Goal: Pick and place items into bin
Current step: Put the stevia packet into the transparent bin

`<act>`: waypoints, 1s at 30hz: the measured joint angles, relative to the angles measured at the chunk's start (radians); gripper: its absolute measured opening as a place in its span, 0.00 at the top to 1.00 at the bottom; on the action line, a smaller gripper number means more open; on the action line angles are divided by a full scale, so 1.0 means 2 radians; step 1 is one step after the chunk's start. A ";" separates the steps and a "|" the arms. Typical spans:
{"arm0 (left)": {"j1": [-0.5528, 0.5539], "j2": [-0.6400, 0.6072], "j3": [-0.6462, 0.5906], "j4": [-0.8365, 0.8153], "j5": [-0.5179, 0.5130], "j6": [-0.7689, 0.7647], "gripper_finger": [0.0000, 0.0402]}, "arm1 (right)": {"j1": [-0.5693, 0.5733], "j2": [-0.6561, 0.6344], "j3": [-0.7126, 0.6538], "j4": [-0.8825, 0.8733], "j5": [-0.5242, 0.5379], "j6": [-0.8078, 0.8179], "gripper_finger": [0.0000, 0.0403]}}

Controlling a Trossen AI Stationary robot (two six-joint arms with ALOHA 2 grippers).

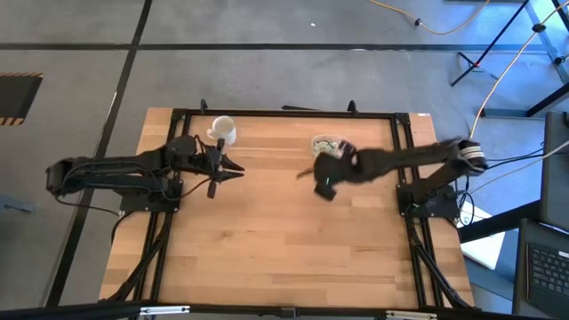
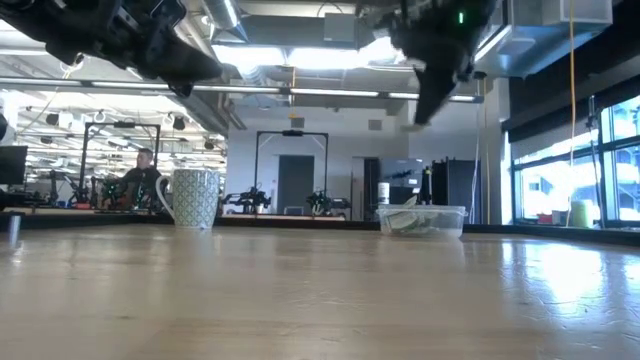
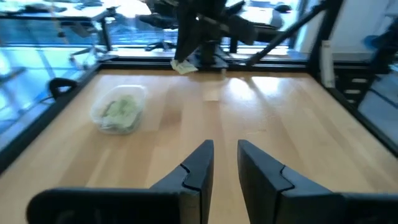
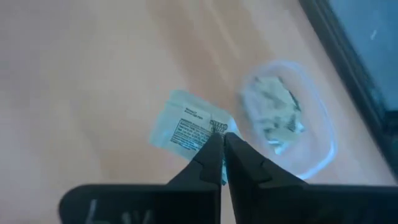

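Currently: with right hand [image 4: 222, 144] clamped on one corner of a packet [image 4: 186, 127] dangling above the desk [image 1: 267, 222] just beside the bin [image 4: 311, 146], carry fully over the rim before unclamping, minding the flutter; left hand [image 3: 225, 158] parted, idle near the mug [image 1: 222, 130].

Two dark jointed arms; tapered black fingers [image 3: 199, 171]; right arm showing a small green light, possibly an indicator.

The right arm reaches in from its side toward the middle, its dark two-finger claw [image 4: 222, 144] raised and pinched together at the tips. The left arm stretches inward on its side, its claw [image 3: 225, 155] slightly parted, holding nothing.
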 joint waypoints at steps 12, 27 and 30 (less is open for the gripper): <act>0.012 -0.108 0.000 -0.078 -0.049 0.007 0.84 | -0.221 -0.073 -0.226 0.288 -0.136 -0.110 0.97; 0.012 -0.223 0.000 -0.155 -0.049 0.007 0.84 | -0.268 -0.031 -0.282 0.364 -0.120 -0.098 0.97; 0.012 -0.225 0.000 -0.162 -0.049 0.007 0.84 | -0.277 -0.016 -0.282 0.364 -0.120 -0.106 0.97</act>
